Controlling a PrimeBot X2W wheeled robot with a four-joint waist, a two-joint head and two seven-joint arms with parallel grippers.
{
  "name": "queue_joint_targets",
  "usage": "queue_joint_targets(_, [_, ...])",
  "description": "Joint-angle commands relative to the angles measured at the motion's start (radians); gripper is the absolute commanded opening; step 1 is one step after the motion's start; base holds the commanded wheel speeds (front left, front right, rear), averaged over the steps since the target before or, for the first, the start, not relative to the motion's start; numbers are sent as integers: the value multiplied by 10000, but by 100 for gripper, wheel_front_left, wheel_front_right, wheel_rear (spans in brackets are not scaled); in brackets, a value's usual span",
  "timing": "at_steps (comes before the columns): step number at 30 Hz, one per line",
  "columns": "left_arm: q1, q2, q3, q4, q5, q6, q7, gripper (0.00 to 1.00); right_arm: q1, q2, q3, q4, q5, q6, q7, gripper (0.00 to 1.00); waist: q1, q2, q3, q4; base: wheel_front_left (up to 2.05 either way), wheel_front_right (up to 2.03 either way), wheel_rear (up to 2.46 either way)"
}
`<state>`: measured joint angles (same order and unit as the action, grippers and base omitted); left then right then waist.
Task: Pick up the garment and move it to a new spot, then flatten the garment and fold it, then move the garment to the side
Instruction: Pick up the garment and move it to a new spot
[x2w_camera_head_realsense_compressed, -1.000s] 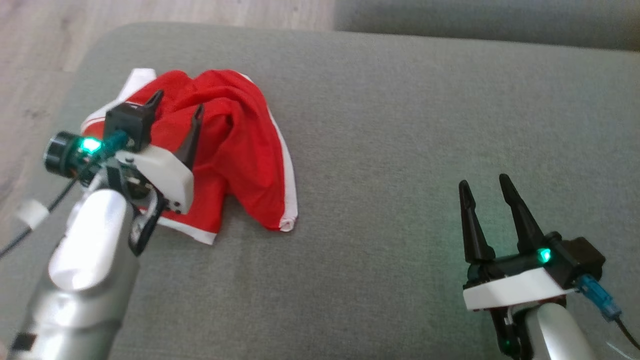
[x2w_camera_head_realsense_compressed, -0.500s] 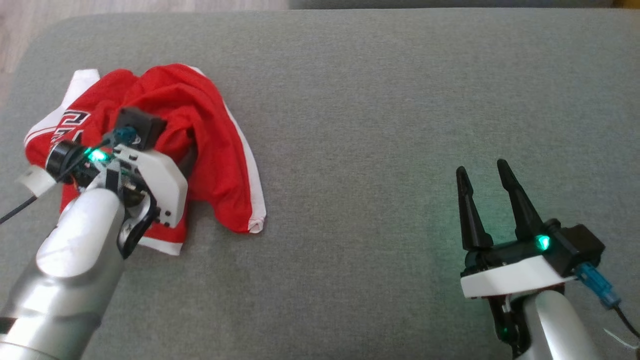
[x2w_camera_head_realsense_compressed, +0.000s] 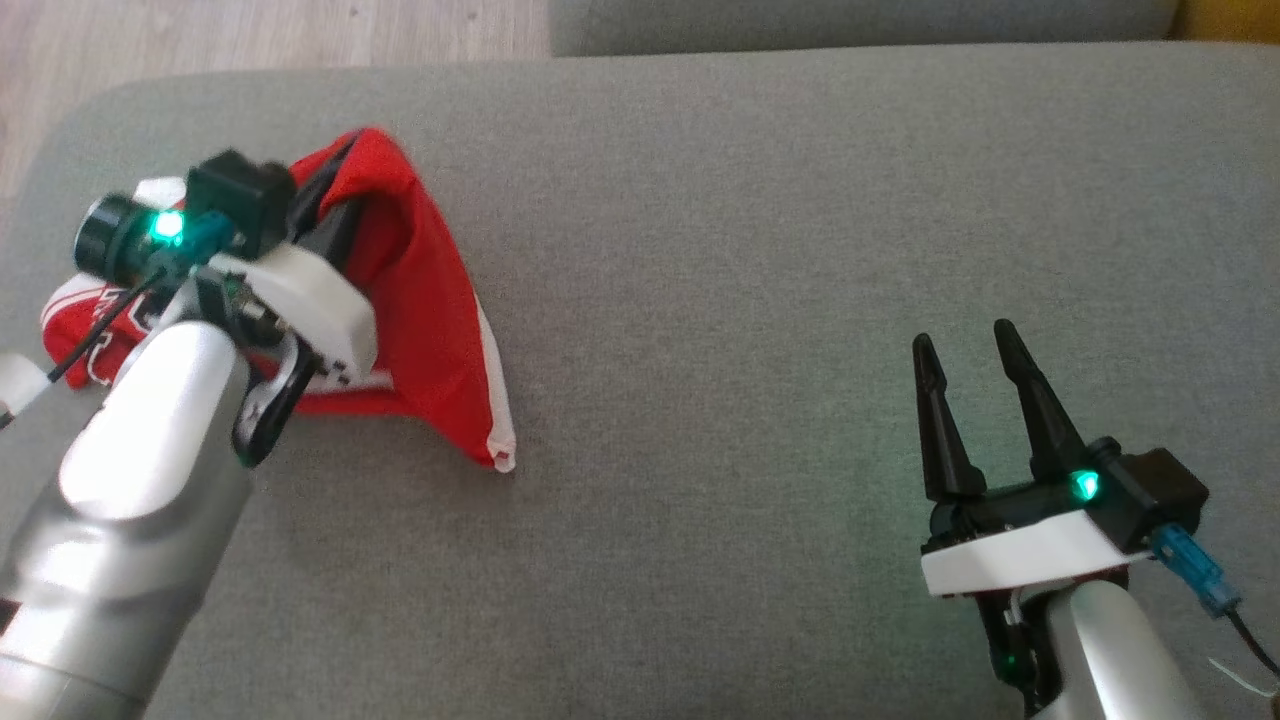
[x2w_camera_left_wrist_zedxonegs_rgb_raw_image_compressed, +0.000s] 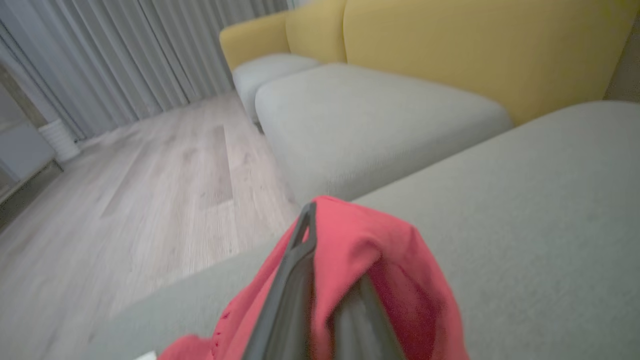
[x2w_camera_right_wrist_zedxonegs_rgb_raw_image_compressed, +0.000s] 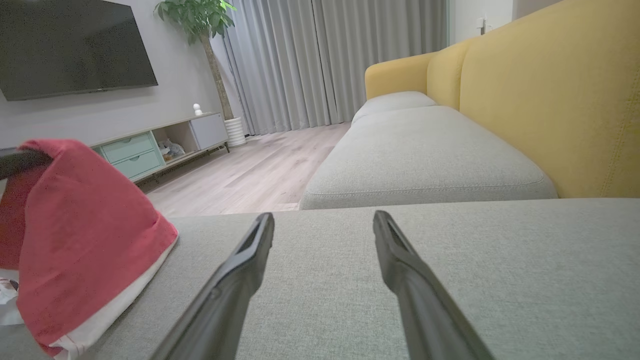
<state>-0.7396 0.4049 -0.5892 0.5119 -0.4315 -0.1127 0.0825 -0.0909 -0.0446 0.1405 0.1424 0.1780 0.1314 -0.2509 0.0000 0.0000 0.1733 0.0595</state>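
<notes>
Left pincer (x2w_camera_head_realsense_compressed: 335, 175) clamps garment (x2w_camera_head_realsense_compressed: 430, 300) (head view adds white trim).

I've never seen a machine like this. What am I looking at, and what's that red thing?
This is a robot with two arms, each ending in two long dark jaws. The top-down picture comes from a camera on its head; the other two come from its wrists, looking along the jaws. It works over a grey sofa cushion. The red garment with white trim lies at the robot's left. The left arm has its jaws shut on a fold, which stands up in a peak while the lower edge rests on the cushion. The right arm hovers apart, jaws open, holding nothing.
</notes>
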Motion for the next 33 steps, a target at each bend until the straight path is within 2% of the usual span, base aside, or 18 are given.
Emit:
queue_joint_targets(1, [-699,277,518,-740,20,157,-297,0,-116,-56,193,-265,112,-7,-109,100,0,0,-192,-48,0,0,0])
queue_joint_targets(7, [-724,96,452,-2081,-10,281,-341,0,28,-56,217,-228,228,-7,-109,100,0,0,-521,-187,0,0,0])
queue_joint_targets(14, [-636,-195,238,-3799,-282,470,436,0,97,-56,303,-285,463,-7,-109,100,0,0,-740,-649,0,0,0])
queue_joint_targets(18, [-624,-455,-3,-4317,-369,555,826,0,61,-56,354,-331,558,-7,-109,100,0,0,-719,-1085,0,0,0])
queue_joint_targets(25, [-717,-842,-544,-4190,-169,577,1001,0,-166,-56,626,-540,794,-7,-109,100,0,0,-443,-2348,0,0,0])
queue_joint_targets(33, [-1276,-1048,-850,-2787,332,534,448,0,-397,-56,974,-920,1041,-7,-109,100,0,0,58,-3797,0,0,0])
